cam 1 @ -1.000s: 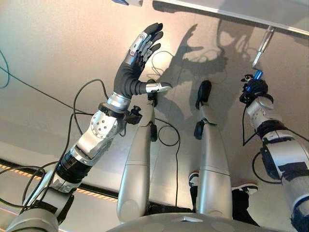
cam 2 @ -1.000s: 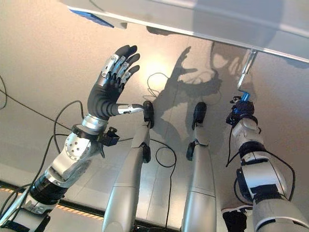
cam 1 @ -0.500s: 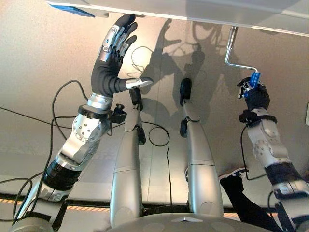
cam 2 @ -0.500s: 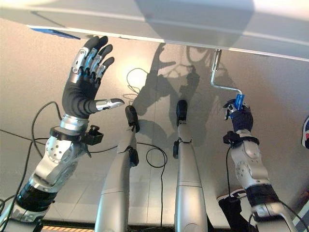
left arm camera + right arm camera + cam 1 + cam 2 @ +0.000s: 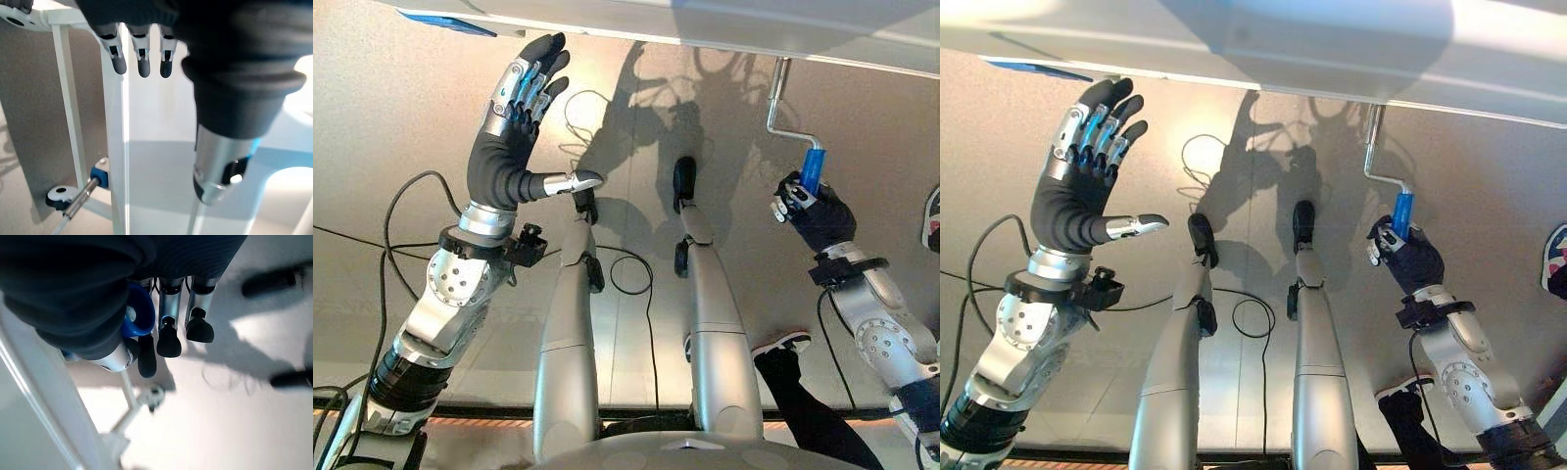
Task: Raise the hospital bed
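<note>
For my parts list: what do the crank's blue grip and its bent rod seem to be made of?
The blue grip, held in the right hand, looks like smooth plastic: even, saturated colour with a soft sheen. The bent rod looks like bare or plated metal: silver-grey and thin, with bright highlights. Neither can be confirmed by look alone.

A hospital-like room or care lab: a white hospital bed (image 5: 1332,49) with a blue-handled metal crank (image 5: 790,122), caster wheel (image 5: 57,196), smooth beige floor (image 5: 391,117).

Crank (image 5: 781,98) shiny bare metal; its grip (image 5: 811,168) smooth blue plastic; floor (image 5: 391,117) matt beige.
</note>
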Motion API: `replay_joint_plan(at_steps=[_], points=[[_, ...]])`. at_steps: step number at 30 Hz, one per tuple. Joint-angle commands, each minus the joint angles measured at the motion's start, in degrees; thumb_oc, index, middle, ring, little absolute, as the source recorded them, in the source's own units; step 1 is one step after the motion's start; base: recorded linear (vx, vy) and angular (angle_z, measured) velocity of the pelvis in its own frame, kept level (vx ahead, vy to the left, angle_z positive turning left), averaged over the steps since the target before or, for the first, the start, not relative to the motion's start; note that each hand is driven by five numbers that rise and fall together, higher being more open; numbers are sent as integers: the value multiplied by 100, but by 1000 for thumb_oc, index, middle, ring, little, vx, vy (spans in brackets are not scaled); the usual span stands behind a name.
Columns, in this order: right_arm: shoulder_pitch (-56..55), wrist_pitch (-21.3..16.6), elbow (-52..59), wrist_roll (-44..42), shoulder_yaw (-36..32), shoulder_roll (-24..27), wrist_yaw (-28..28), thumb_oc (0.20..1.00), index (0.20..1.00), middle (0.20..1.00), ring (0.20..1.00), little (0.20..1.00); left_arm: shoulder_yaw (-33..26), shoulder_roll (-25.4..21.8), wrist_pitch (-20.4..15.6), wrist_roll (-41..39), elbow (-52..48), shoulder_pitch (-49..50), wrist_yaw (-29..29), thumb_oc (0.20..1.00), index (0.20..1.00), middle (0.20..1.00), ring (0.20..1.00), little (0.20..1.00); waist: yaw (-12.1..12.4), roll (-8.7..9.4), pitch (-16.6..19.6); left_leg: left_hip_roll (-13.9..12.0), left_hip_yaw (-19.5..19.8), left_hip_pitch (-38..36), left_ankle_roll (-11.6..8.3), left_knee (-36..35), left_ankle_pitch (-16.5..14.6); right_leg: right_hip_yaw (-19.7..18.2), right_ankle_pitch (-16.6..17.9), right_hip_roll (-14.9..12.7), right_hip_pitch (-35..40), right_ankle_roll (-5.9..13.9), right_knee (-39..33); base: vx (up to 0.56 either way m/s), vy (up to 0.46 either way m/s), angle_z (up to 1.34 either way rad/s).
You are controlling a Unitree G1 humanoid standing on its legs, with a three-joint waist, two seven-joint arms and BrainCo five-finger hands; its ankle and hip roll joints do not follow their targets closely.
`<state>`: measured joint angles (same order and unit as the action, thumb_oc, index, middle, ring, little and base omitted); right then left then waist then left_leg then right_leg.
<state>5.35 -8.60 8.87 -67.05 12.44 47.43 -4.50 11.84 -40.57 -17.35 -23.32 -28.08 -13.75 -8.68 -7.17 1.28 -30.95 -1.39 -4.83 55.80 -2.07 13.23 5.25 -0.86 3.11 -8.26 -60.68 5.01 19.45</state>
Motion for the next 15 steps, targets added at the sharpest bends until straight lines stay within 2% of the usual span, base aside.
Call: replay_joint_plan(at_steps=[1, 4, 5, 10, 15], points=[[660, -544, 928, -100, 44, 52, -527, 200, 200, 200, 200, 200, -4, -1, -279, -4, -326, -6, 52, 1000, 1000, 1000, 1000, 1000, 43, 115, 116, -66, 353, -109, -208, 398, -376, 263, 61, 100, 357, 418, -167, 0, 0, 0], [1549, -475, 938, -76, 730, -231, -485, 200, 200, 200, 200, 200, 132, 136, -268, -53, -200, -202, 18, 1000, 1000, 1000, 1000, 1000, 164, 57, 116, -59, 380, -110, -192, 401, -365, 289, 62, 80, 377, 407, -166, 0, 0, 0], [1561, -477, 932, -76, 740, -233, -485, 200, 200, 200, 200, 200, 125, 136, -269, -54, -199, -200, 18, 1000, 1000, 1000, 1000, 1000, 157, 59, 116, -58, 380, -108, -192, 402, -365, 290, 61, 80, 376, 407, -166, 4, -7, -3], [2975, -468, 319, 39, 1513, -1091, -153, 200, 200, 200, 200, 200, 397, 507, -218, -71, -8, -457, -112, 1000, 1000, 1000, 1000, 1000, 367, -86, 116, -26, 415, -130, -164, 391, -371, 337, 43, 48, 401, 384, -151, 0, 0, 0], [3645, -401, -329, 199, 1772, -1467, 11, 200, 200, 200, 200, 200, 468, 675, -193, -85, 21, -484, -131, 1000, 1000, 1000, 1000, 1000, 465, -169, 116, -9, 417, -135, -151, 383, -383, 346, 38, 27, 410, 374, -151, 2, 6, 0]])
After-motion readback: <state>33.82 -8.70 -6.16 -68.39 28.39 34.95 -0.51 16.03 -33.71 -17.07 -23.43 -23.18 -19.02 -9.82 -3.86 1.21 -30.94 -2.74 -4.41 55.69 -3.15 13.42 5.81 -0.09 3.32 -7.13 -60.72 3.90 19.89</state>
